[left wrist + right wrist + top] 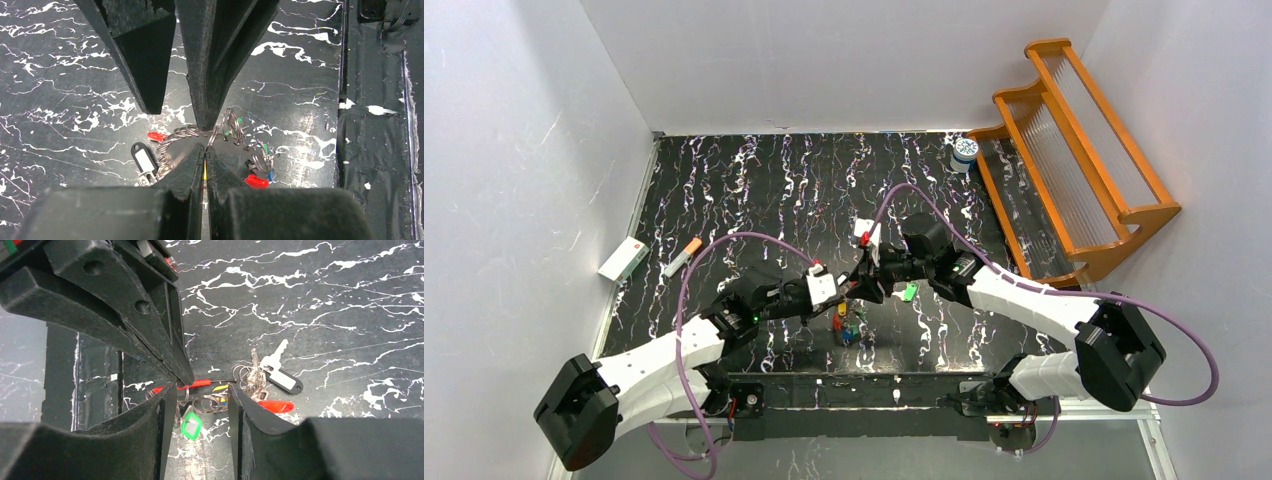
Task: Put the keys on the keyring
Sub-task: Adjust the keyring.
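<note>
Left gripper (205, 150) is pinched tight on the keyring (187, 131) with its keys (190, 426); right gripper (200, 390) stands half open alongside, holding nothing

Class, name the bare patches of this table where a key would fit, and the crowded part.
Bare: the far stretch between stick and jar; a front patch between the keys and the right arm's base. Crowded: centre, where left gripper and right gripper meet over them.
</note>
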